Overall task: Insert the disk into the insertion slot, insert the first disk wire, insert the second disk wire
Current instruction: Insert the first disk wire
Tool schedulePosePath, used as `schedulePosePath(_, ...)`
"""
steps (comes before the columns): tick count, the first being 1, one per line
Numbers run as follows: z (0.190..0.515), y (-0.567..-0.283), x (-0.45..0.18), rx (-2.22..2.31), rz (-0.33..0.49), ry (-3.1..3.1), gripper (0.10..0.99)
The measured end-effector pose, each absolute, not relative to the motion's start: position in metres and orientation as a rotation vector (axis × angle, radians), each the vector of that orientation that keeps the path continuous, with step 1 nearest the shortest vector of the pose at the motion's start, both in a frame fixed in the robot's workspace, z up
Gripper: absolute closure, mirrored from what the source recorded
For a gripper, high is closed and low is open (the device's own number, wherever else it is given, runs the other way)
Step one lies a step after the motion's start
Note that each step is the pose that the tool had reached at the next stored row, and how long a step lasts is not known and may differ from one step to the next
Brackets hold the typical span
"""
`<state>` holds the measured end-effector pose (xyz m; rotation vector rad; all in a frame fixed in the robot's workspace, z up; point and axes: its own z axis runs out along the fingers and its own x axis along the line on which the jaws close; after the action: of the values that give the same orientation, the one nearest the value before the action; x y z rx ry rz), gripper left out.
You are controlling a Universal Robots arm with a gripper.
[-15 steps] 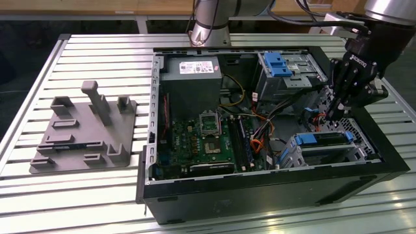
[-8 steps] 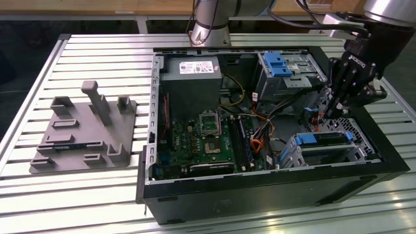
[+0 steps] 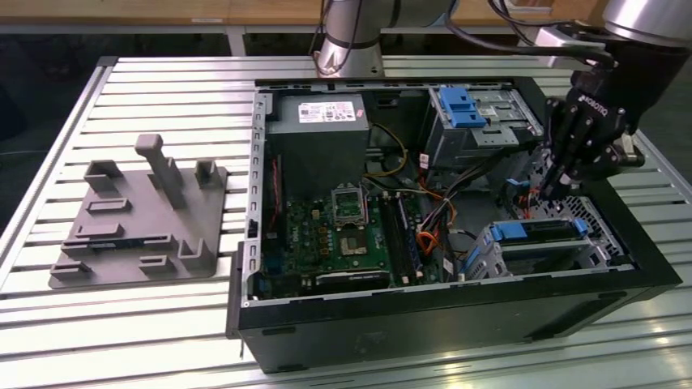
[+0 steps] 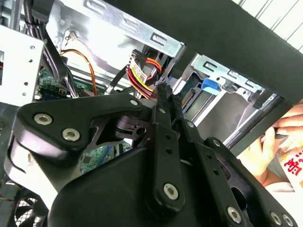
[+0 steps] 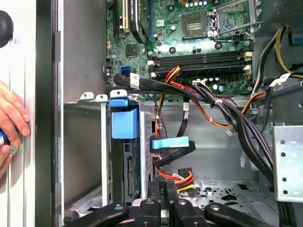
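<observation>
Blue-framed disk [image 3: 537, 231] in insertion slot [image 3: 546, 261] | jaws pinch wire plug [image 5: 165, 189] just beside

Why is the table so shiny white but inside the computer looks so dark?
Exterior view: light glares off the metal table, whitening its front slats, while the case walls shade the inside. First wrist view: the strip beside a hand is washed out white. Second wrist view: the black gripper, jaws shut on the disk wire, looks dark against the bright sheet metal.

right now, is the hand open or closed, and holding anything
hand: closed, pinching the plug end of the red and yellow disk wire.
</observation>
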<state>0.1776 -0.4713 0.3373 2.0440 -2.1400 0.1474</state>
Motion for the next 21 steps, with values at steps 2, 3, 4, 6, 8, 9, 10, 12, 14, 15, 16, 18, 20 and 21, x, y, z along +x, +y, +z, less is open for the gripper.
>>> schedulePosePath(2,0.338,-0.474,0.176,2.046,0.145,-2.142,0.918)
schedulePosePath(3,0.338,-0.475,0.176,2.049,0.144,-2.142,0.918)
schedulePosePath(4,0.338,-0.475,0.175,2.052,0.144,-2.14,0.918)
schedulePosePath(6,0.338,-0.476,0.175,2.064,0.146,-2.133,0.918)
schedulePosePath(8,0.339,-0.476,0.175,2.082,0.15,-2.123,0.918)
schedulePosePath(9,0.339,-0.476,0.175,2.09,0.154,-2.12,0.918)
schedulePosePath(10,0.339,-0.477,0.175,2.098,0.156,-2.12,0.918)
schedulePosePath(12,0.339,-0.478,0.175,2.108,0.16,-2.123,0.918)
schedulePosePath(14,0.339,-0.481,0.175,2.114,0.155,-2.129,0.918)
schedulePosePath(15,0.339,-0.483,0.175,2.117,0.15,-2.131,0.918)
schedulePosePath(16,0.339,-0.484,0.175,2.121,0.144,-2.135,0.918)
schedulePosePath(18,0.339,-0.488,0.174,2.127,0.131,-2.141,0.918)
schedulePosePath(20,0.339,-0.492,0.174,2.133,0.12,-2.146,0.918)
schedulePosePath(21,0.339,-0.495,0.174,2.135,0.116,-2.149,0.918)
